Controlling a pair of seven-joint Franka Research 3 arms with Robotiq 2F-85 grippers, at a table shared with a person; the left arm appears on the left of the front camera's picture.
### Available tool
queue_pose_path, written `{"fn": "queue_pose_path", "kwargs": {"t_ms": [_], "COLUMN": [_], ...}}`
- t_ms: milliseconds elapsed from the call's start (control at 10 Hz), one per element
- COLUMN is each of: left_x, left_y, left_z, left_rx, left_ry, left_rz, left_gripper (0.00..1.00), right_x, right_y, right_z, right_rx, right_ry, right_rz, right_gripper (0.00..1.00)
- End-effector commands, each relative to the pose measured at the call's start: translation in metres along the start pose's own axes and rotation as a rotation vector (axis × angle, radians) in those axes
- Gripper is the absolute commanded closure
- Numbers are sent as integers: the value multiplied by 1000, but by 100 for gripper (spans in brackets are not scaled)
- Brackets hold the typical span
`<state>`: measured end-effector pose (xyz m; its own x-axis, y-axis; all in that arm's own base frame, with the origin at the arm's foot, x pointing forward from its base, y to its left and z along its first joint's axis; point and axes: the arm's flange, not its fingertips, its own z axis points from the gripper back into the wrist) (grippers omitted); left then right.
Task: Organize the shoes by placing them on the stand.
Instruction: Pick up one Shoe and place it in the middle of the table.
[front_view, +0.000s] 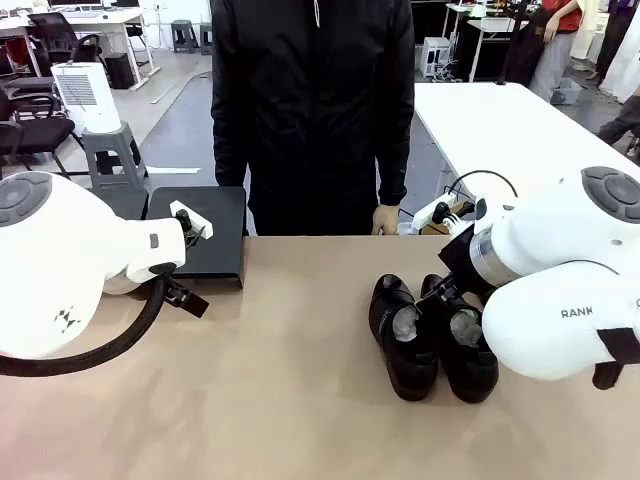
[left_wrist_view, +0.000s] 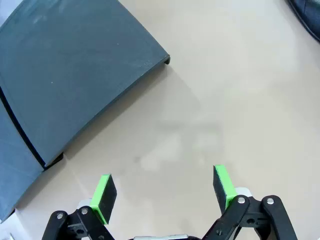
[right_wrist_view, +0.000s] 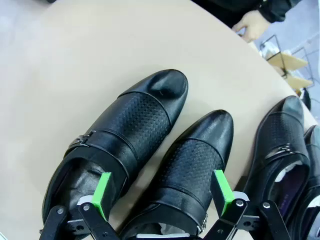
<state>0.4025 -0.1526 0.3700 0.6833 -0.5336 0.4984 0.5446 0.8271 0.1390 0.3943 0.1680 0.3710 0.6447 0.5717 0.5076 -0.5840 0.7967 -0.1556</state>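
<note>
1. Shoes (front_view: 403, 340), glossy black leather dress type with perforated uppers: two lie close side by side on the beige worktop (front_view: 300, 400), right of centre.
2. Two more black shoes (right_wrist_view: 280, 150) of the same kind lie just beside this pair (right_wrist_view: 135, 125) in the right wrist view.
3. Low matte black flat-topped stand (front_view: 205, 235): sits at the far left of the worktop, well apart from the shoes.
4. Fingers of the right gripper (right_wrist_view: 162, 191) are spread wide and hold nothing. They hang over the heel ends of the pair; contact cannot be told.
5. Fingers of the left gripper (left_wrist_view: 164, 187) are spread wide and hold nothing. They hang over bare worktop near a corner of the stand (left_wrist_view: 75, 75).
6. Person in a black jacket (front_view: 310, 100): stands at the far side, one hand (front_view: 385, 218) at the worktop edge.
</note>
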Motion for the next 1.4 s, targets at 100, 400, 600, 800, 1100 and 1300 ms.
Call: {"fn": "queue_pose_path", "kwargs": {"t_ms": [100, 400, 600, 800, 1100, 1300], "left_x": [0, 0, 0, 0, 0, 0], "left_y": [0, 0, 0, 0, 0, 0], "left_z": [0, 0, 0, 0, 0, 0], "left_rx": [0, 0, 0, 0, 0, 0], "left_ry": [0, 0, 0, 0, 0, 0], "left_rz": [0, 0, 0, 0, 0, 0], "left_gripper": [0, 0, 0, 0, 0, 0], "right_x": [0, 0, 0, 0, 0, 0], "right_y": [0, 0, 0, 0, 0, 0], "right_z": [0, 0, 0, 0, 0, 0], "right_rx": [0, 0, 0, 0, 0, 0], "right_ry": [0, 0, 0, 0, 0, 0], "right_rz": [0, 0, 0, 0, 0, 0], "right_gripper": [0, 0, 0, 0, 0, 0]}}
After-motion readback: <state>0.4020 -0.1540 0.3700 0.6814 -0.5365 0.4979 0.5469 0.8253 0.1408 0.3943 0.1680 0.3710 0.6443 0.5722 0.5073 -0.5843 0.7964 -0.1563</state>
